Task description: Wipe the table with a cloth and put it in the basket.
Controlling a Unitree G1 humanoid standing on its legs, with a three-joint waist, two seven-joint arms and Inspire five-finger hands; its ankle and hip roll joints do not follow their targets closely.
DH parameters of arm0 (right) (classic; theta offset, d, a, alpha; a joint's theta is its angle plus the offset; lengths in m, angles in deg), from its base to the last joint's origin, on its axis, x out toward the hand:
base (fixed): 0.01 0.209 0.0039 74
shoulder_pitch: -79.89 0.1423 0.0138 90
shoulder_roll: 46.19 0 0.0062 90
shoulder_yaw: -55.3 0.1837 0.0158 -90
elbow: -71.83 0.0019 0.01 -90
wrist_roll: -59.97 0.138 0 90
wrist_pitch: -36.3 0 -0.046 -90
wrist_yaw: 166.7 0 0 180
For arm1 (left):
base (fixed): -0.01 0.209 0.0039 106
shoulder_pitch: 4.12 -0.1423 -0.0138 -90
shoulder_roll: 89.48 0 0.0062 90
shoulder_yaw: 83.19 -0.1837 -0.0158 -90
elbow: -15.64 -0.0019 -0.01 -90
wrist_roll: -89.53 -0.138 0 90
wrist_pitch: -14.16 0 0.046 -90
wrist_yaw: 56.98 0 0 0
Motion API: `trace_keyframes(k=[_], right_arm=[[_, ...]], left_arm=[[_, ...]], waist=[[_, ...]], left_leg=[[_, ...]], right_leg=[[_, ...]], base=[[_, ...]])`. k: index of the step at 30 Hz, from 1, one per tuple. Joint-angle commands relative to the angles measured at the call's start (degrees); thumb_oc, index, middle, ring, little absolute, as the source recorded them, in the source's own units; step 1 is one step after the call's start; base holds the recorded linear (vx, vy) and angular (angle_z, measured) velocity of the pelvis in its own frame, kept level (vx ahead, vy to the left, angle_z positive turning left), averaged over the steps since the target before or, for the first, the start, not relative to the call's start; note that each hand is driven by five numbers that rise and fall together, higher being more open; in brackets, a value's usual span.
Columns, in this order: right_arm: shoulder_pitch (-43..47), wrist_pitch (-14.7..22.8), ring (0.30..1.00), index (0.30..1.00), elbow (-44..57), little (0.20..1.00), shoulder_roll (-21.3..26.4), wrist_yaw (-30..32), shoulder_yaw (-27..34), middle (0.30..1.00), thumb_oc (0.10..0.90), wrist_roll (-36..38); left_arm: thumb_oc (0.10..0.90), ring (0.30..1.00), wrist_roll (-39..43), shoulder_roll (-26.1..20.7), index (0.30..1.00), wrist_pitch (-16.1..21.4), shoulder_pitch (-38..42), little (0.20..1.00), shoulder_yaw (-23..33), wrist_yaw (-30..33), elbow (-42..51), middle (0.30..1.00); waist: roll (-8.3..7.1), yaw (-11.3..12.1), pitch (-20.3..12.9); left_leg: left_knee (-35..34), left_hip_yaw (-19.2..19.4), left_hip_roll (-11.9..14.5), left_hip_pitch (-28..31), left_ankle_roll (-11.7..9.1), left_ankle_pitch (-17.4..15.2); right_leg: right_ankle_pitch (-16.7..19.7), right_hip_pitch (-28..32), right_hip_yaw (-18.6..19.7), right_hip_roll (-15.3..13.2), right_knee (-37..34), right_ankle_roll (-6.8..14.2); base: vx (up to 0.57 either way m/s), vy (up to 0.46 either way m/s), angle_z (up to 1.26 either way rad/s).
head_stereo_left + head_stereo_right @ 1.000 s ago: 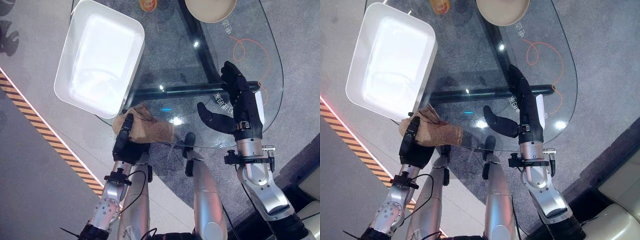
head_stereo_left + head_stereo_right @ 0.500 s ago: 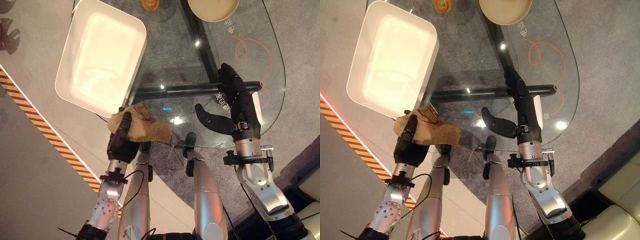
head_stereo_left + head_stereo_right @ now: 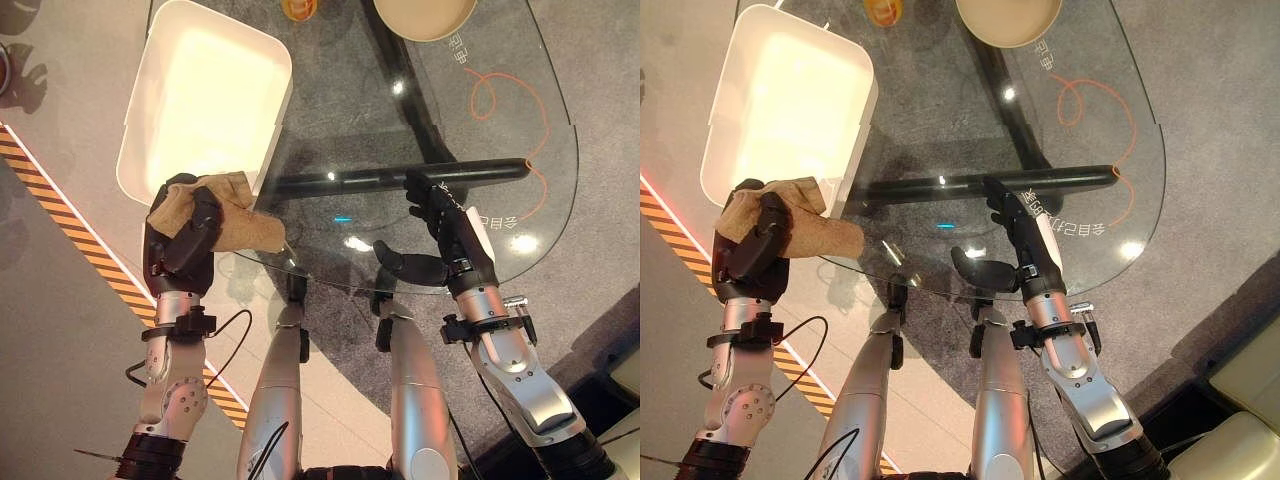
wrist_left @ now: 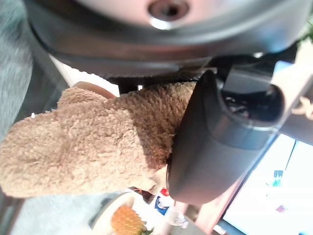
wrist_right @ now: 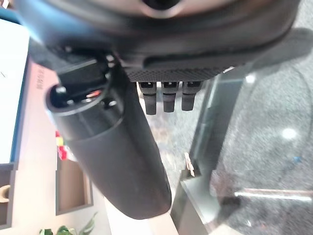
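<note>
- Our left hand [image 3: 178, 245] has its fingers curled tight round the brown cloth [image 3: 225, 215]; the wrist view shows the fuzzy wad pinched against the thumb.
- The cloth sits bunched in that hand, at the table's near left corner, with a loose flap hanging toward the glass. It's right at the near rim of the white basket [image 3: 210, 105], not inside it.
- Our right hand [image 3: 440, 235] is over the glass table [image 3: 480, 150], fingers straight and relaxed, holding nothing, well apart from the cloth.
- Further out there's a tan bowl [image 3: 425, 15] and a small orange thing [image 3: 297, 8] at the far edge of the table.
- Our guess is the wiping is pretty much done and we're on the drop-off step.
- Next move probably needs the left hand carried further over the basket so the whole cloth clears the rim, flap included, then let go. Otherwise it may drape over the edge or slide onto the floor.
</note>
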Motion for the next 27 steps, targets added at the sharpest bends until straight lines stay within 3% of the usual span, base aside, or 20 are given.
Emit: trace_keyframes(k=[1, 12, 19, 27], right_arm=[[0.07, 1.82, 0.9, 0.9, 5.04, 0.9, 2.41, -2.03, -0.38, 0.9, 0.8, 1.2], [5.48, -5.52, 0.9, 0.9, 2.45, 0.9, 3.64, -5.14, -5.57, 0.9, 0.8, 5.16], [6.9, -8.49, 0.9, 0.9, 1.55, 0.9, 5.47, -6.23, -7.58, 0.9, 0.8, 7.61], [9.74, -11.41, 0.9, 0.9, 0.12, 0.9, 6.56, -7.05, -9.86, 0.9, 0.8, 9.59]], left_arm=[[0.1, 0.3, -8.43, -2.85, 0.3, 6.27, 0.76, 0.2, 6.2, 4.38, 10.46, 0.3], [0.1, 0.3, -28.06, -9.12, 0.3, 7.7, 6.59, 0.2, 8.87, 24.0, 4.66, 0.3], [0.1, 0.3, -36.29, -12.62, 0.3, 6.29, 8.89, 0.2, 9.28, 34.9, 0.25, 0.3], [0.1, 0.3, -43.42, -15.94, 0.3, 3.09, 12.74, 0.2, 9.05, 42.29, -3.22, 0.3]], waist=[[2.36, -0.87, -1.56], [2.9, -1.02, -1.56], [3.01, -1.63, -1.56], [3.12, -1.98, -1.56]], left_leg=[[4.03, 5.42, -4.11, -3.55, 3.55, -2.32], [5.22, 6.38, -3.79, -6.21, 3.22, -2.16], [5.85, 7.45, -3.4, -7.89, 3.21, -2.19], [6.22, 8.18, -3.35, -9.3, 3.15, -2.32]], right_leg=[[2.56, 0.4, 0.19, 6.57, -4.6, -1.34], [2.65, -2.61, 0.89, 6.21, -3.92, -1.62], [2.8, -4.47, 1.52, 6.13, -3.84, -1.81], [3.19, -6.01, 1.98, 5.96, -4.1, -1.68]], base=[[0.02, 0.069, -0.04], [0.01, 0.068, -0.02], [0.0, 0.079, -0.02], [0.01, 0.065, -0.02]])
